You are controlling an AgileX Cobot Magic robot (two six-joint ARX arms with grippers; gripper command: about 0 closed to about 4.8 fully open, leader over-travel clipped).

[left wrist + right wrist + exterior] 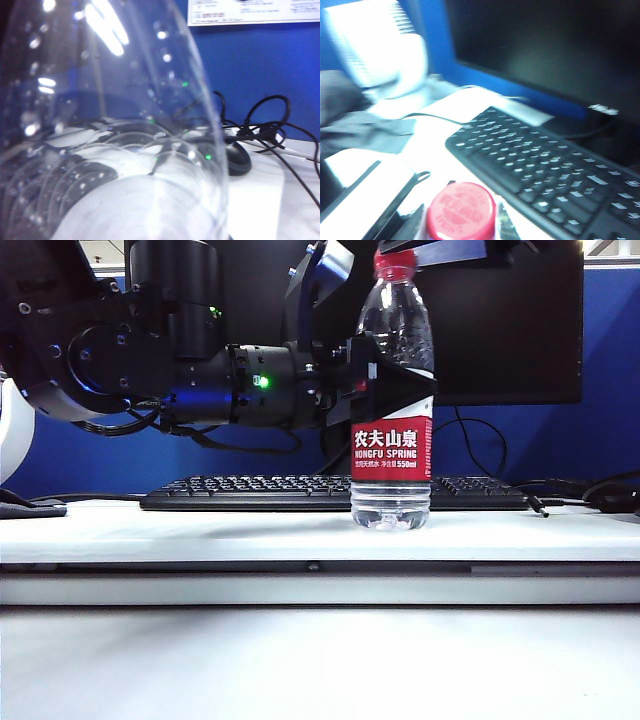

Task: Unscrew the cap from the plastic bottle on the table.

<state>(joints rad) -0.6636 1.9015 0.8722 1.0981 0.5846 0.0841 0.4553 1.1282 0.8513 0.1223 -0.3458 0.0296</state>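
Note:
The plastic bottle (391,450) stands upright on the table (200,530), clear, with a red and white label. My left gripper (402,390) reaches in from the left and is shut on the bottle's body over the top of the label. In the left wrist view the clear bottle wall (110,150) fills most of the picture and hides the fingers. The red cap (395,267) sits on the neck. My right gripper (461,222) comes from the side, its dark fingers (415,225) pressed on both sides of the cap (461,210). That view is blurred.
A black keyboard (250,492) lies right behind the bottle, with a dark monitor (520,330) beyond it. A black mouse (237,157) and loose cables (270,127) lie at the right rear. A white ribbed device (380,50) stands to the far side.

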